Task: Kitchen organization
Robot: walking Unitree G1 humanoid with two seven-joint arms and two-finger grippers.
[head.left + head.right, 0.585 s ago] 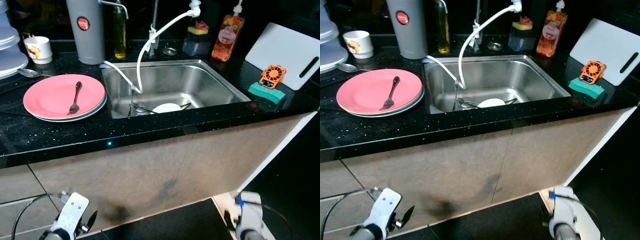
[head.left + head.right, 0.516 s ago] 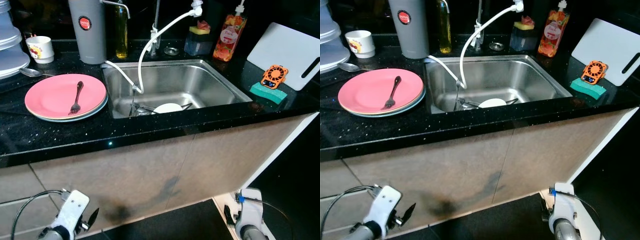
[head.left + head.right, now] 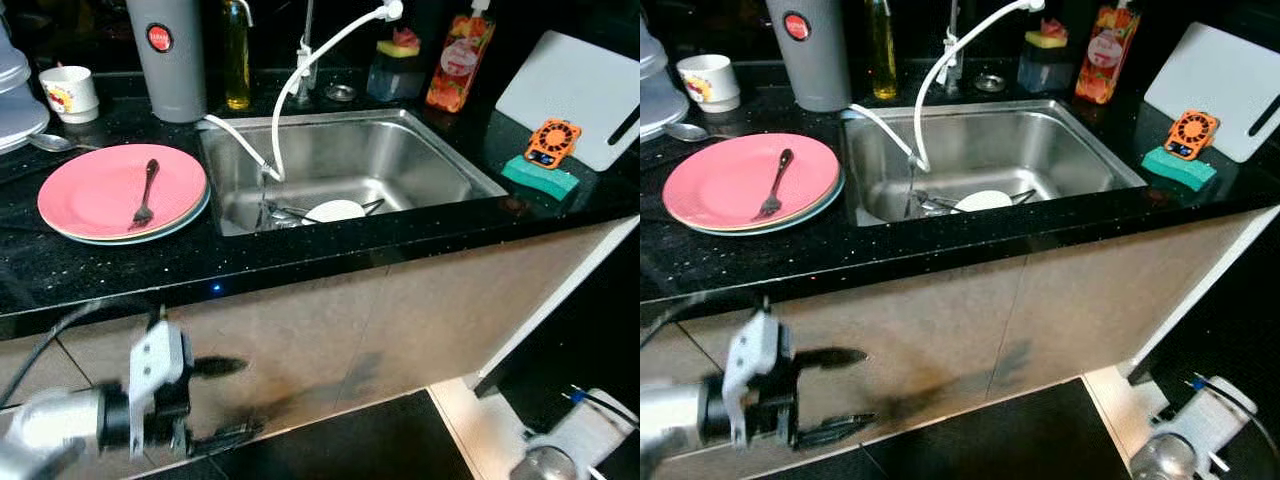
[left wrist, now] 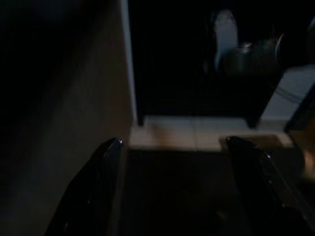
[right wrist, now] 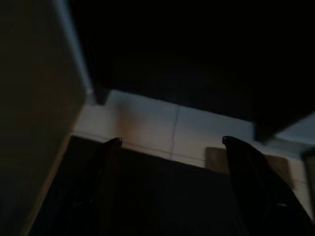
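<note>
Below the table edge, in front of the beige cabinet face (image 3: 400, 330), our left end effector (image 3: 225, 400) hangs with its two black fingers spread apart and nothing between them; its wrist view looks along those parted fingers at dim floor tiles. Our right end effector (image 5: 170, 187) is low at our right side, fingers likewise apart and empty over the pale floor (image 5: 147, 128).

Up on the black table (image 3: 300, 250), we judge that the organizing has hardly begun. A pink plate (image 3: 100, 195) sits stacked on another plate left of the sink (image 3: 420, 150), with a dark fork (image 3: 146, 192) lying across it. Inside the basin, a white dish (image 3: 333, 211) and some cutlery lie beside the white hose (image 3: 300, 80). Behind the plates we see a spoon (image 3: 55, 143), a white mug (image 3: 68, 92) and a grey canister (image 3: 167, 55). Right of the sink a green sponge (image 3: 541, 176) carries a small orange gadget (image 3: 553, 143), near a white cutting board (image 3: 570, 95).

Nothing is held, so we reckon that every item has yet to be handled, the plate and fork being nearest our left arm.
</note>
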